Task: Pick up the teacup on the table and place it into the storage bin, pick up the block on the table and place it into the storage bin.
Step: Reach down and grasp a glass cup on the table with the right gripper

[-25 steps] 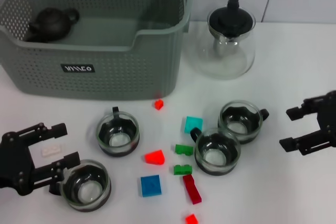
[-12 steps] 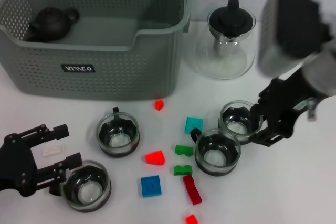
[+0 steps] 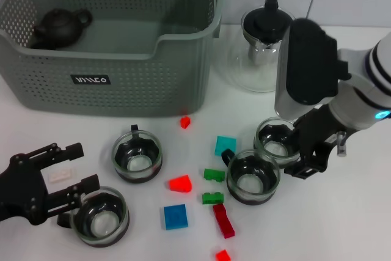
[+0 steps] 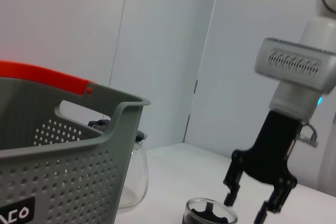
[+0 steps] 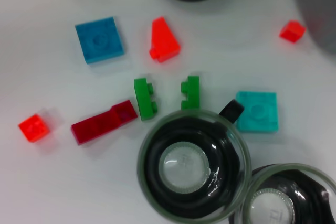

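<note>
open right hand (image 3: 303,154) beside round glass teacup (image 3: 278,140), perforated bin (image 3: 116,90)

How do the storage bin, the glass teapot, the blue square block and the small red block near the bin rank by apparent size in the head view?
1. storage bin
2. glass teapot
3. blue square block
4. small red block
The differences are clear; no ties.

We get head view steep from above. Left wrist view low, level, sharing storage bin (image 4: 63,145). Right wrist view close, straight down, sharing green blocks (image 5: 146,98) and teacup (image 5: 193,170).
</note>
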